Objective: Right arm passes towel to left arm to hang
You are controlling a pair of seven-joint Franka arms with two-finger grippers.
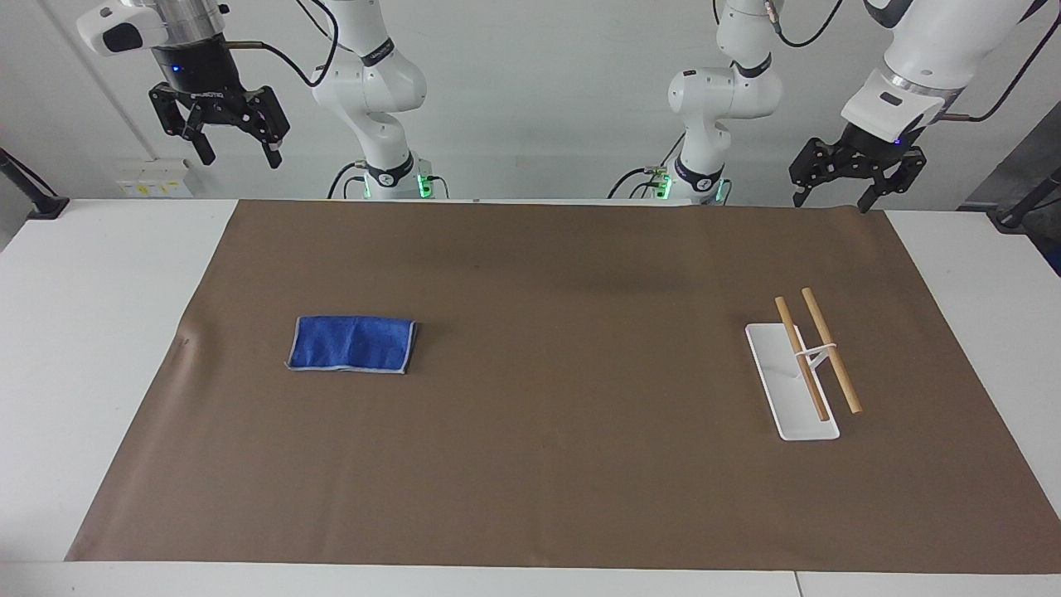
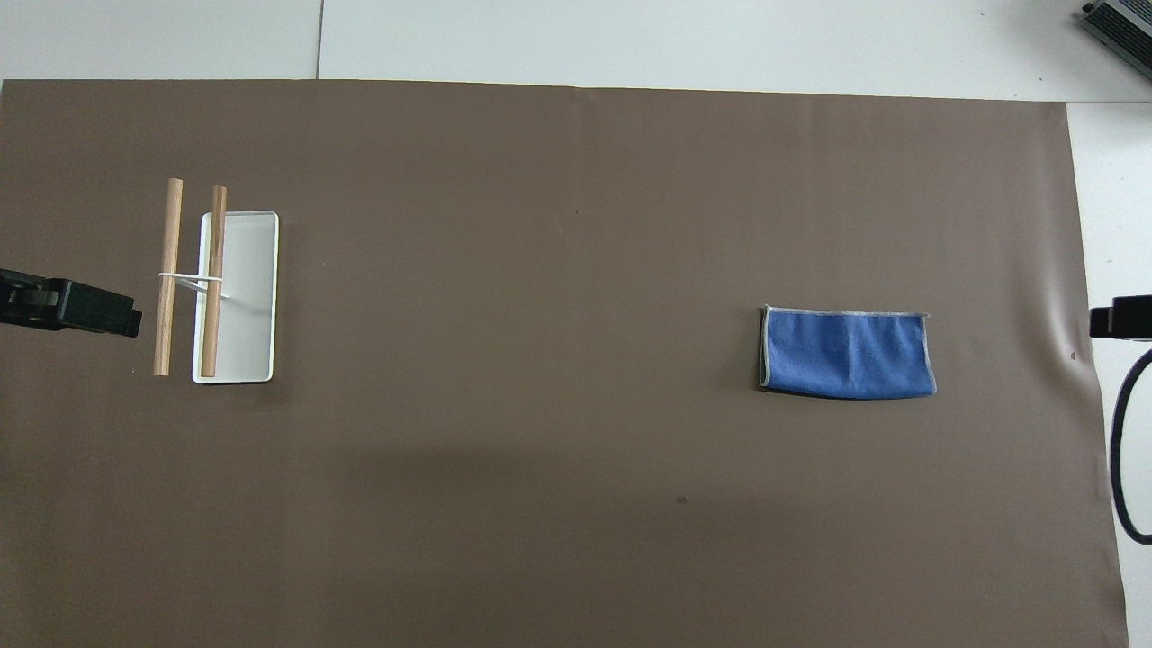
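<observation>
Robotics lab bench. Two white arms are bolted at the table's [image 1: 99, 274] edge, bases lit with green indicator lights, cables trailing up a bare pale wall. The white tabletop is covered by a large brown mat [image 1: 547, 464] laid as a work surface. Black clamp mounts sit at both table ends. A wall socket strip is visible near the right arm's end. No domestic furnishings.
</observation>
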